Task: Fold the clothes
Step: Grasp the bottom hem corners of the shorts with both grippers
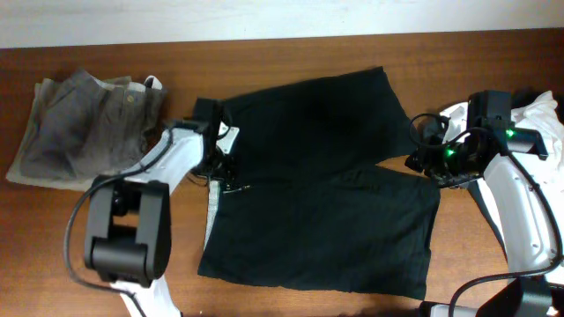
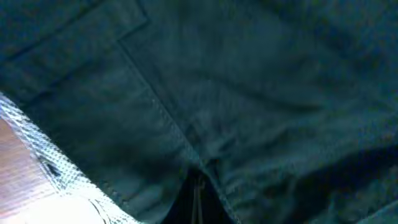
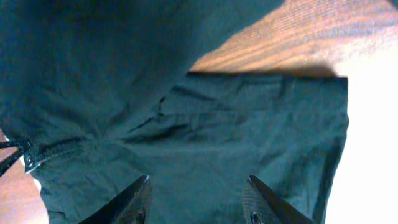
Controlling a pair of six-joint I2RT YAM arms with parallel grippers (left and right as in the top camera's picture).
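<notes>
In the right wrist view the right end effector has its 2 fingers set well apart with nothing between them, hanging well above the black shorts. The dark cloth fills most of that view. A strip of the wooden bench shows beyond it, and a bright white area lies along the right edge, too washed out to identify.

The left wrist view is almost all shorts fabric at very close range, with seams and a pocket edge. The pale waistband runs along the lower left, and a sliver of bench shows beside it. The fingertips are visible at the bottom centre, so I can tell that the left end effector is together.

From overhead, the shorts lie spread flat at the middle of the bench, waistband to the left and the 2 legs pointing right. The left end effector sits over the waistband edge, at or touching the cloth. The right end effector is at the opposite side, near the hems where the 2 legs part.

Further out, a grey-brown garment lies folded at the left end, apart from the shorts. A white cloth lies at the far right, behind the right arm.
</notes>
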